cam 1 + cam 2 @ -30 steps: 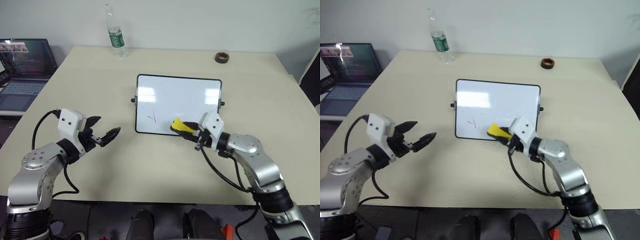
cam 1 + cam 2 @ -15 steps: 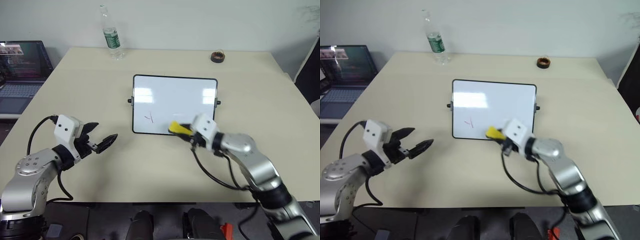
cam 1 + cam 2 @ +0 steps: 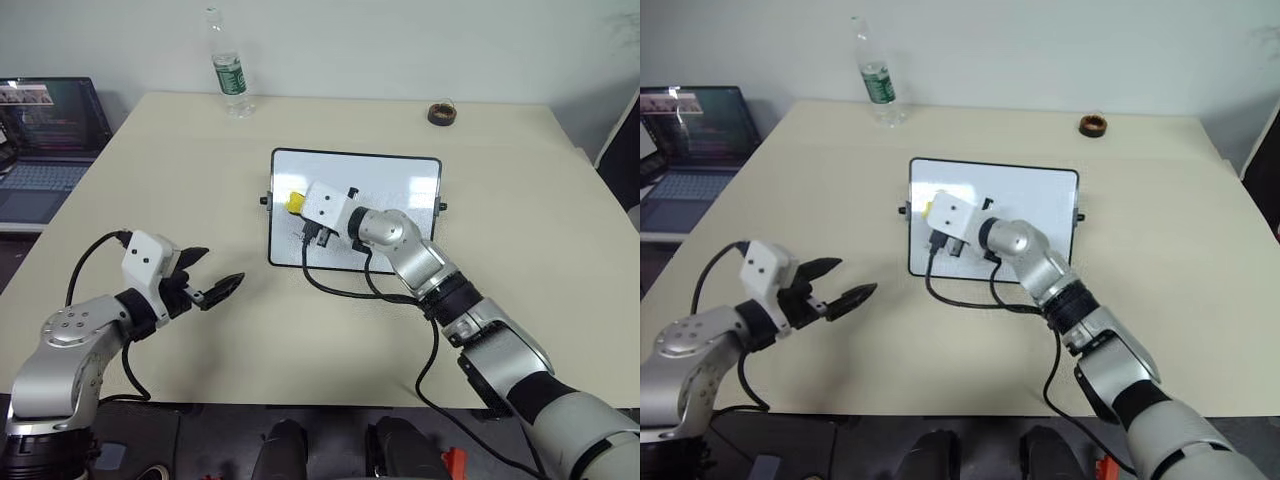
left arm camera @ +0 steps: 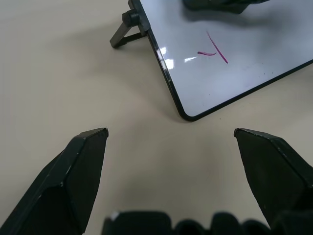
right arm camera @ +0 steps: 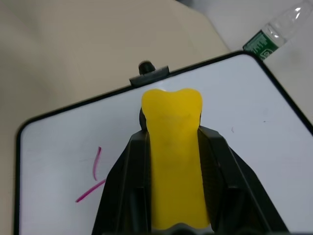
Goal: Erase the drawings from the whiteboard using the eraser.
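I see my right gripper [image 5: 172,147] squeezed tight on the eraser [image 3: 296,202], which is a small yellow block. The eraser sticks out past the black fingers [image 5: 128,171]. It is over the left part of the whiteboard [image 3: 400,190], close to the board's left side. I cannot tell if it is touching the white face.

The whiteboard sits near the middle of the worktop [image 3: 150,160], a bit toward the far edge. One red mark [image 4: 213,48] shows on the whiteboard, near the board's left corner on my side. It looks like a little tick. The mark is just beside the eraser in the right wrist view, and the eraser is not on it.

My left gripper [image 3: 205,278] is wide open with nothing in it. It hangs over the bare worktop near the front edge, off to the left of the whiteboard, and points at the board's near left corner.

A clear bottle [image 3: 229,68] stands at the far edge of the worktop. A round dark roll [image 3: 441,112] lies by the far right corner. A laptop [image 3: 48,140] is past the left edge
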Controlling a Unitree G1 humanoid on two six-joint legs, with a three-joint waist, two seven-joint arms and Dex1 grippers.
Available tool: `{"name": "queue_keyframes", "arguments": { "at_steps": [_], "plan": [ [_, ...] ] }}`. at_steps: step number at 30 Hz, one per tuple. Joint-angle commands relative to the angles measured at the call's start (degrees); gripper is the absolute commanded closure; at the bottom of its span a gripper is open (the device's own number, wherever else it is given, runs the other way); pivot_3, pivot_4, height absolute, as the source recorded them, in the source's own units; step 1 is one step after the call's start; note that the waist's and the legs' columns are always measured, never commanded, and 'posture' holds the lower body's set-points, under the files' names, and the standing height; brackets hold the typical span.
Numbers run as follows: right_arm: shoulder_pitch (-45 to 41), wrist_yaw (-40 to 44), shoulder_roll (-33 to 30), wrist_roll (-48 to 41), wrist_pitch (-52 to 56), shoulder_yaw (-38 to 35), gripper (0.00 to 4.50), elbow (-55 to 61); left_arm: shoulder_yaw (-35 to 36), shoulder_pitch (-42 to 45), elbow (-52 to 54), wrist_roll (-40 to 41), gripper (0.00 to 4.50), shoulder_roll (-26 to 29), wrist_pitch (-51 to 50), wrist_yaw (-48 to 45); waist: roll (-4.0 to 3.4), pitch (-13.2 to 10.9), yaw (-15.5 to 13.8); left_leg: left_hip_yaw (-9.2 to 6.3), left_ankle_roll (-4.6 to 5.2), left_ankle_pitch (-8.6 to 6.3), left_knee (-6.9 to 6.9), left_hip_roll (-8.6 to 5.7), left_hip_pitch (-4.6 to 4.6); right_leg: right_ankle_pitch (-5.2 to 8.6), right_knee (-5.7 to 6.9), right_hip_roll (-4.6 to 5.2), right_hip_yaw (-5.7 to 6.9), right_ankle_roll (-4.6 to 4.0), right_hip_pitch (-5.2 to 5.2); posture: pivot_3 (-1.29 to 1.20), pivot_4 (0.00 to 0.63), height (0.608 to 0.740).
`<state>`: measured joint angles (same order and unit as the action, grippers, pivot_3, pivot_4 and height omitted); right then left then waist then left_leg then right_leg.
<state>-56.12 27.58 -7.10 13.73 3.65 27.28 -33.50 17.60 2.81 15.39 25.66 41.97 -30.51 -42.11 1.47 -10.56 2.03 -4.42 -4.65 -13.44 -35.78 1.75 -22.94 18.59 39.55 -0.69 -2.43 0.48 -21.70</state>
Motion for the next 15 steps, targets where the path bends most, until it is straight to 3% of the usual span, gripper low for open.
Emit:
{"name": "queue_keyframes", "arguments": {
  "at_steps": [1, 6, 10, 15],
  "plan": [
    [0.93, 1.74, -0.48, 2.91, -3.00, 1.87, 3.52, -3.77, 0.47, 0.13, 2.16, -0.05, 0.00, 0.79, 0.88, -0.15, 0.01, 0.01, 0.04, 0.04, 0.00, 0.00, 0.00, 0.01, 0.03, 0.00, 0.04, 0.01, -0.05, 0.00, 0.00, 0.00, 0.150, 0.740],
    [5.42, 9.39, -4.17, 7.57, -3.81, 7.42, 3.52, 0.86, -0.46, 0.62, 2.05, -0.22, 0.00, 0.37, 0.79, 0.34, 0.02, 0.02, -0.16, -0.03, 0.01, 0.01, -0.16, 0.00, 0.17, 0.01, 0.35, 0.00, 0.00, -0.01, 0.08, 0.00, 0.150, 0.740],
    [5.27, 8.42, -4.32, 8.24, -3.03, 6.29, 3.52, 1.60, -1.20, 1.38, 1.70, -0.18, 0.00, 0.31, 0.86, 0.25, 0.01, 0.01, -0.13, -0.03, 0.02, 0.02, -0.17, -0.03, 0.47, 0.00, 0.45, -0.02, -0.01, -0.02, 0.32, 0.00, 0.150, 0.740],
    [1.75, -3.83, -2.36, 7.73, -3.46, -0.20, 3.52, -1.16, -1.57, 1.71, 1.30, -0.13, 0.00, 0.47, 0.96, 0.00, 0.01, 0.01, -0.19, -0.09, 0.01, 0.04, -0.19, -0.03, 0.47, -0.02, 0.49, -0.04, 0.05, -0.06, 0.33, 0.00, 0.150, 0.740]
  ]
}}
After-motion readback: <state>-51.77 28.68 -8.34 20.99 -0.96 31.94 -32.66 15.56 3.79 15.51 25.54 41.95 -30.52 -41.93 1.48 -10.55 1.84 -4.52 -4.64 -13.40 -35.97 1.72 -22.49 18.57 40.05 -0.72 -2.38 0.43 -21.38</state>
